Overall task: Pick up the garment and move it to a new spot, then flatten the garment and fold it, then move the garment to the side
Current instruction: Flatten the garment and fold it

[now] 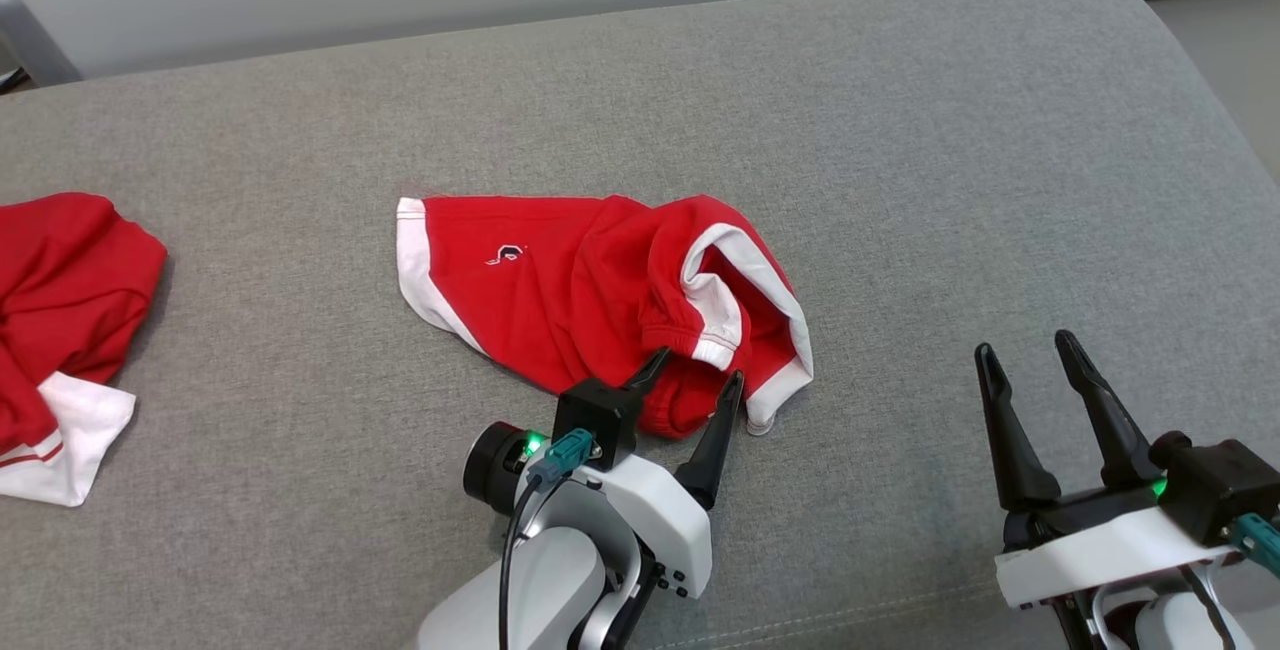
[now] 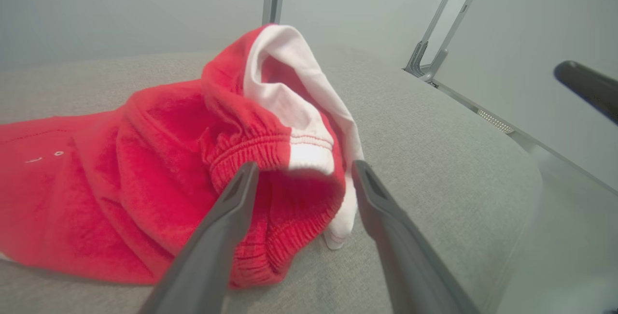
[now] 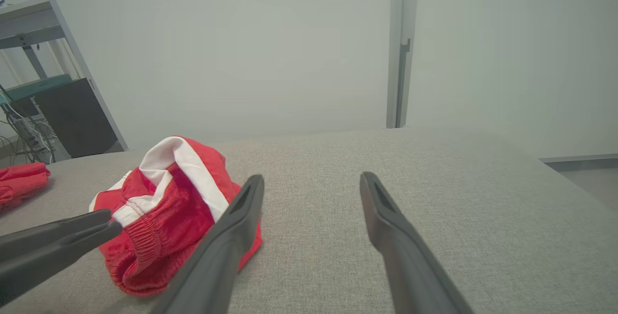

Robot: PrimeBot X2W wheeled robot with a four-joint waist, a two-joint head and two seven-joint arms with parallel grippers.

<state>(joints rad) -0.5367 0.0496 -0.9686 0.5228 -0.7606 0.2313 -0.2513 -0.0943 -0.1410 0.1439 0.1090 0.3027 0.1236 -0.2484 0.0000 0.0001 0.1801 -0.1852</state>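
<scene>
the left gripper (image 1: 700, 365) has its 2 dark fingers spread wide and holds nothing. the tips stand on either side of the gathered elastic waistband (image 2: 270, 152), at the near right end of the crumpled red shorts with white trim (image 1: 560, 280); whether they touch the cloth cannot be told. the shorts lie just beyond those tips, mid-way across the grey woven cushion surface (image 1: 900, 180), their long axis running left to right, from a white-edged leg hem on the left to the bunched waistband on the right. the left arm is clearly the nearer. the right gripper (image 1: 1025, 342), also spread and empty, hangs well apart to the right over bare cushion. a small white emblem (image 1: 505, 254) marks the red cloth; no lettering can be read. a second red and white cloth (image 1: 60, 300) lies at the far left.
</scene>
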